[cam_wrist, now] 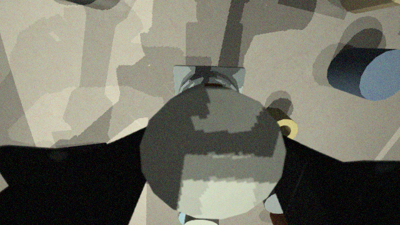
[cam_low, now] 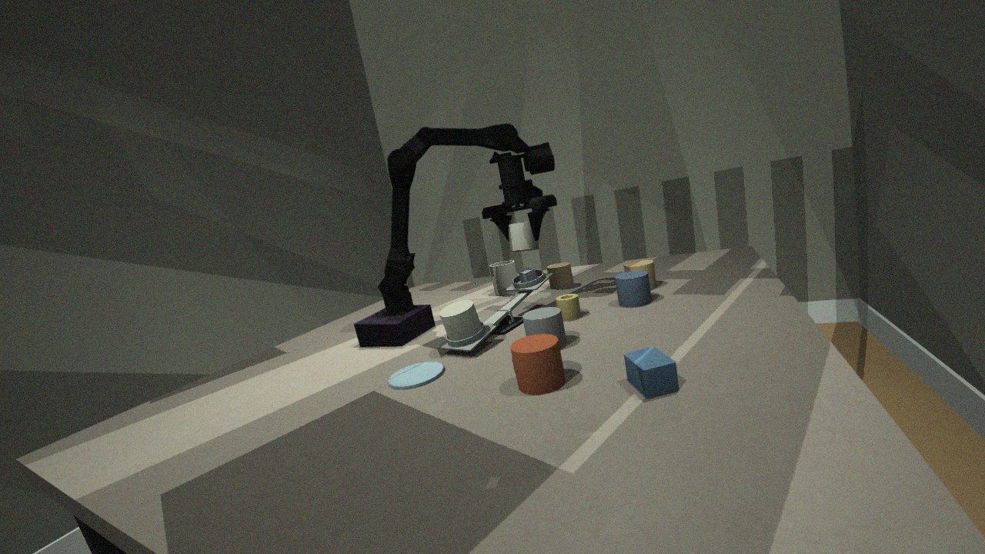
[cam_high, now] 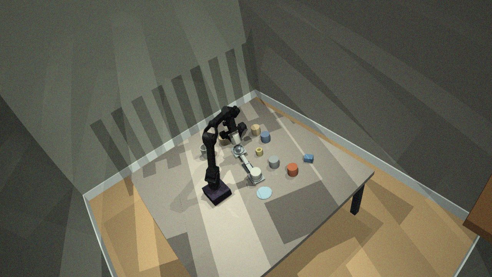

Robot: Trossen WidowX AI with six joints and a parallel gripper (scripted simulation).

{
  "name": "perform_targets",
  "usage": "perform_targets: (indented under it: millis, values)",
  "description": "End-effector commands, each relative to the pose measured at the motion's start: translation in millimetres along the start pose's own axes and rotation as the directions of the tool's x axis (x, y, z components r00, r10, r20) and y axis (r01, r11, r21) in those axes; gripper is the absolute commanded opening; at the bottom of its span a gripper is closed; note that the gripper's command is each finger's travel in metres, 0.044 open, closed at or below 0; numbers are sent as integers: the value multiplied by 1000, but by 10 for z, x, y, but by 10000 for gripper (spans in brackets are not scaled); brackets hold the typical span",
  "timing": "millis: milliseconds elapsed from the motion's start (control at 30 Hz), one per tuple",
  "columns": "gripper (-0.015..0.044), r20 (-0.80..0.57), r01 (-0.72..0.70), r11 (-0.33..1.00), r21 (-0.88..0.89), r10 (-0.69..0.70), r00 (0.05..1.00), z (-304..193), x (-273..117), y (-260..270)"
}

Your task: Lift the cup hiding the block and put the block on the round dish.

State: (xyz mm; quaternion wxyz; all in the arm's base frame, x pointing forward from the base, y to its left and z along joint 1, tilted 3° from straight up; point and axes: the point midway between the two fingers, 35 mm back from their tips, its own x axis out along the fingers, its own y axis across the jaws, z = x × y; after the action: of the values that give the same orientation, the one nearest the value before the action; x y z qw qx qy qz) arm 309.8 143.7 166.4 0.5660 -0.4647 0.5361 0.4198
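Note:
My gripper (cam_high: 235, 137) (cam_low: 522, 232) (cam_wrist: 209, 129) is shut on a white cup and holds it in the air above the balance's far, raised end. A small grey-blue block (cam_high: 238, 148) (cam_low: 526, 275) lies uncovered inside the ring on that end; in the wrist view the held cup hides it. The balance beam (cam_high: 246, 163) (cam_low: 505, 315) slopes down towards the dish side. The other white cup (cam_high: 255, 174) (cam_low: 460, 321) stands on the lower end, tilted with it. The light-blue round dish (cam_high: 264, 192) (cam_low: 415, 375) lies on the table beyond that end, with nothing on it.
A grey cylinder (cam_high: 273, 161) (cam_low: 544, 326) and a red cylinder (cam_high: 292, 169) (cam_low: 538, 364) stand beside the balance, with a yellow ring-shaped piece (cam_high: 259, 151) (cam_low: 568, 306). Farther off are a blue cylinder (cam_high: 265, 137) (cam_low: 632, 288), a blue box (cam_high: 308, 158) (cam_low: 650, 372), tan cylinders and an open pale container (cam_low: 502, 278).

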Motion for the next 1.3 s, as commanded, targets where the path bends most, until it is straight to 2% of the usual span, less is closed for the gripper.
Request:
perform_targets:
  millis: [0, 133, 700, 1067, 1267]
  values:
    - [0, 1, 1, 1000, 0, -1, 1000, 2, 1, -2]
    - [0, 1, 1, 1000, 0, -1, 1000, 27, 23, 17]
    - [0, 0, -5, 999, 51, 5, 1000, 501, 538, 581]
    - [0, 14, -8, 1000, 7, 8, 1000, 738, 891, 1057]
    - [0, 15, -8, 1000, 4, 8, 1000, 753, 997, 1087]
